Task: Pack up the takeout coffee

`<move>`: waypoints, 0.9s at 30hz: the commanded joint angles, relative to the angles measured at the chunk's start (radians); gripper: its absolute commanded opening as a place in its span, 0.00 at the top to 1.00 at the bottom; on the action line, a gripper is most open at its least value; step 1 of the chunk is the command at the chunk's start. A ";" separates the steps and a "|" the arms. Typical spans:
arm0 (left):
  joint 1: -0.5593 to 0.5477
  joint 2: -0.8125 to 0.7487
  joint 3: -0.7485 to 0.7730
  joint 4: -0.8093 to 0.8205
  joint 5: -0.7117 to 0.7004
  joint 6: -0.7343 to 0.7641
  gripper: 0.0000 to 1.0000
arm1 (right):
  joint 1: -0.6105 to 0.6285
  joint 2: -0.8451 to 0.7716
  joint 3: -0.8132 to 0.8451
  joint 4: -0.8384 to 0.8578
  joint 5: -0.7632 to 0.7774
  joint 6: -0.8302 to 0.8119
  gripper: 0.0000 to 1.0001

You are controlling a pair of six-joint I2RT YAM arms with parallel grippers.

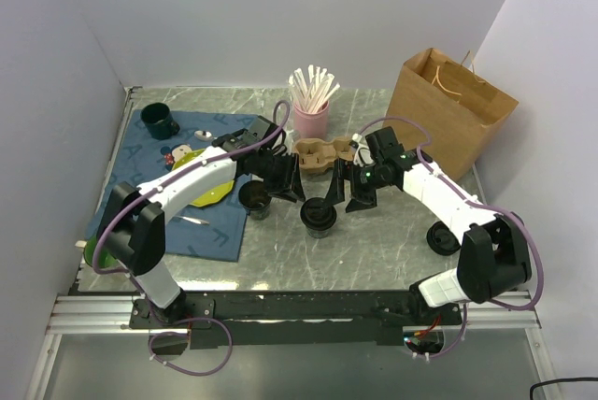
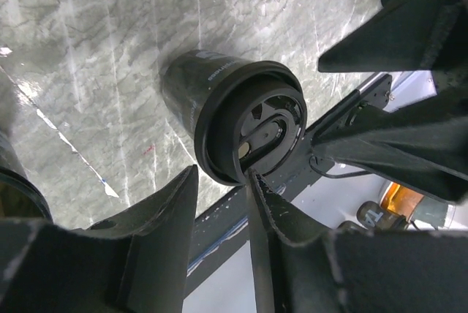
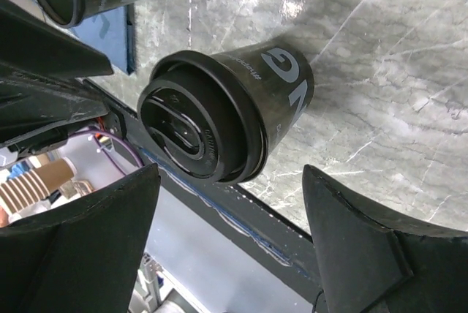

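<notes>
A black takeout coffee cup with its lid on [image 1: 318, 216] stands on the marble table between both grippers. It also shows in the left wrist view [image 2: 241, 119] and the right wrist view [image 3: 219, 115]. My left gripper [image 1: 291, 187] is just left of it, partly open and empty [image 2: 221, 174], with one fingertip [image 2: 256, 185] at the lid's rim. My right gripper [image 1: 347, 194] is just right of it, wide open and empty [image 3: 230, 174]. A second black cup without a lid [image 1: 254, 199] stands under the left wrist. A cardboard cup carrier [image 1: 320, 156] lies behind.
A brown paper bag [image 1: 450, 115] stands open at the back right. A pink cup of wooden stirrers [image 1: 311, 110] is behind the carrier. A loose black lid [image 1: 442, 238] lies right. A blue cloth [image 1: 201, 227] holds a yellow-green plate [image 1: 213, 192] and a dark mug [image 1: 159, 121].
</notes>
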 commanded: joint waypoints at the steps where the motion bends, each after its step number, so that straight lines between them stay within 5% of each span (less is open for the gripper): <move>1: -0.004 0.012 -0.002 0.041 0.044 0.014 0.62 | 0.004 0.015 -0.017 0.054 -0.014 0.015 0.15; 27: -0.033 0.059 0.009 0.059 0.050 0.005 0.64 | 0.038 0.064 -0.004 0.064 -0.008 0.011 0.22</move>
